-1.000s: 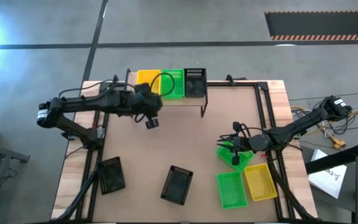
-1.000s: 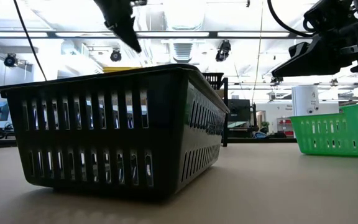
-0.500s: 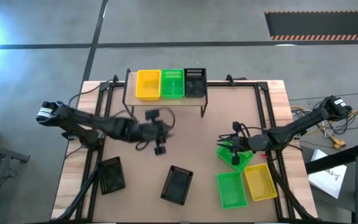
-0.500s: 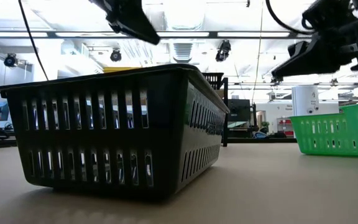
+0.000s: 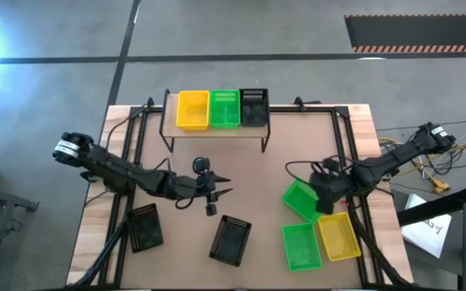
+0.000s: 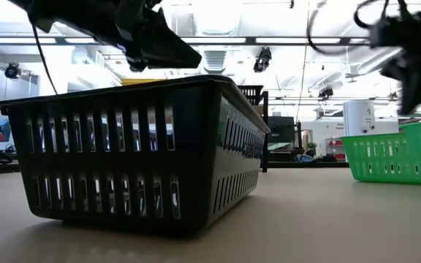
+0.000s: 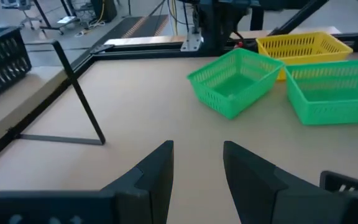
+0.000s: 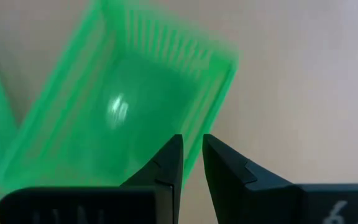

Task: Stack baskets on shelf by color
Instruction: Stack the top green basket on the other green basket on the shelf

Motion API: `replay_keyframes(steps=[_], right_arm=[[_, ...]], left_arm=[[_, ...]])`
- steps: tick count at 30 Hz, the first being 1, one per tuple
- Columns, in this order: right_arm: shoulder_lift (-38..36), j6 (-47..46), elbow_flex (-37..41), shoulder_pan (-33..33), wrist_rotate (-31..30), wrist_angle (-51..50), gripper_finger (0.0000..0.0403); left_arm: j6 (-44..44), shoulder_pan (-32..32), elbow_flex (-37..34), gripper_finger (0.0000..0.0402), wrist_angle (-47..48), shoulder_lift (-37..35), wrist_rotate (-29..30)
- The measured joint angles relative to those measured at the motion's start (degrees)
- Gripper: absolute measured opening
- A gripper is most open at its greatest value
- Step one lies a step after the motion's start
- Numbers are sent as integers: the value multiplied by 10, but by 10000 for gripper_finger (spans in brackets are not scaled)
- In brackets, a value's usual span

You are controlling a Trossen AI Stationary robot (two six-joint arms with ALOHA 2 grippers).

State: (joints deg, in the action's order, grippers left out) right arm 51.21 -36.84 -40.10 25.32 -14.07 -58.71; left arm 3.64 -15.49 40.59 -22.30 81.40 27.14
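The shelf (image 5: 215,132) holds one yellow, one green and one black basket; five baskets remain on the tabletop — two black, two green, one yellow. The left gripper (image 7: 196,163) hangs apart and empty near the nearer black basket (image 5: 230,240), while the right gripper (image 8: 191,155) — jaws narrowly parted — hovers over the tilted green basket (image 5: 299,200), gripping nothing.

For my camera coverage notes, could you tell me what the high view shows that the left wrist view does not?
Only the high view shows the shelf top with its yellow, green and black baskets, and two black baskets on the table. Both views show the left gripper open and empty. Both share the tilted green basket, the flat green basket and the yellow basket.
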Motion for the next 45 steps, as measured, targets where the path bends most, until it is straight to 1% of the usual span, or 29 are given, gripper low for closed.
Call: replay_keyframes(steps=[3, 7, 10, 12, 15, 17, 19, 21, 24, 29, 31, 33, 36, 39, 41, 43, 45], right_arm=[[8, -67, 4, 24, 51, -29, 55], [22, -78, 0, 58, 100, -27, 74], [32, -41, -4, 88, 101, -19, 98], [42, 2, -3, 113, 115, -21, 115], [54, 65, -4, 144, 114, -22, 136], [64, 98, -5, 157, 101, -23, 144], [76, 113, -5, 163, 73, -24, 144], [89, 129, -5, 163, 55, -25, 138], [114, 141, -5, 163, 50, -32, 120], [157, 144, -10, 163, 46, -12, 69], [173, 147, -18, 163, 22, 5, 44], [187, 154, -31, 163, -16, 22, 21], [202, 184, -53, 151, -74, 57, 12], [212, 245, -69, 115, -98, 133, 11], [219, 290, -72, 81, -97, 219, 11], [232, 331, -72, 41, -80, 305, 10], [252, 367, -71, 0, -49, 382, 10]], left_arm=[[0, 0, 0, 125, -2, 7, 0], [-2, 0, 0, 125, -2, 8, 0], [-15, 0, 0, 125, -4, 7, 0], [-15, 0, 0, 125, -9, 6, 0], [-14, 0, 0, 125, -8, 9, 0], [-14, 0, 0, 125, -7, 11, 0], [-13, 0, 0, 125, -7, 11, 0], [-12, 0, 0, 125, -9, 11, 0], [-11, 0, 0, 125, -8, 11, 0], [-11, 0, 0, 125, -10, 11, 0], [-11, 0, 0, 125, -14, 11, 0], [-11, 0, 0, 125, -18, 11, 0], [-16, 0, 1, 125, -30, 9, 0], [-32, -6, 12, 125, -27, 1, 23], [-50, -15, 18, 125, -26, -6, 50], [-66, -23, 21, 125, -27, -10, 67], [-73, -32, 21, 125, -22, -14, 78]])
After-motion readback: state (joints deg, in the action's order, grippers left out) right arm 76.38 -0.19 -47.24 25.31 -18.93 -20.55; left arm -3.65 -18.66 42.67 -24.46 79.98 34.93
